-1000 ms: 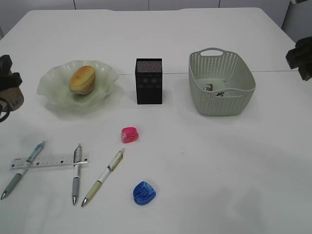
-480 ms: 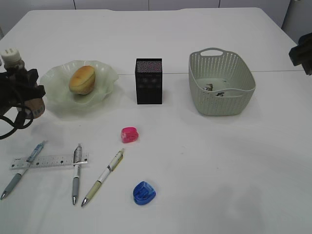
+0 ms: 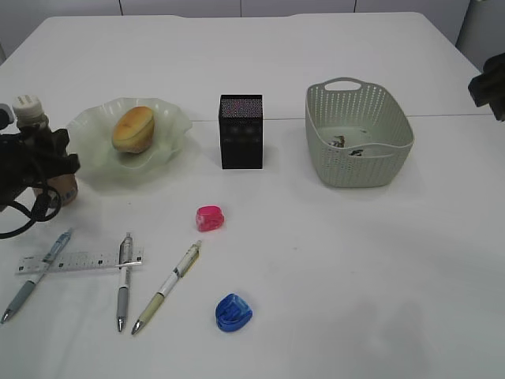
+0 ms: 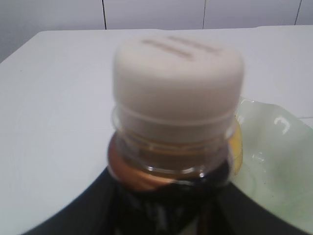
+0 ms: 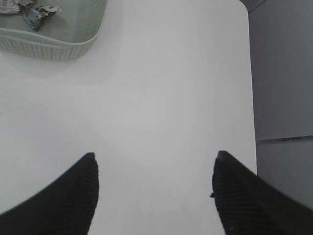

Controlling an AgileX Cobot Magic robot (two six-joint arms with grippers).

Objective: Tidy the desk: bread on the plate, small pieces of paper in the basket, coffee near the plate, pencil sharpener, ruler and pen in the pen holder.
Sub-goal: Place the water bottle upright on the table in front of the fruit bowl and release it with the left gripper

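My left gripper is shut on the coffee bottle, brown with a white cap, upright just left of the green glass plate. The bread lies on the plate. The black pen holder stands mid-table. A pink sharpener and a blue sharpener lie in front. A clear ruler and three pens lie at the front left. My right gripper is open and empty over bare table right of the basket, which holds paper scraps.
The table's right edge runs close beside my right gripper. The right arm shows at the far right edge of the exterior view.
My left gripper has carried the coffee bottle in from the left edge toward the plate and lowered it upright. The right arm has barely moved.
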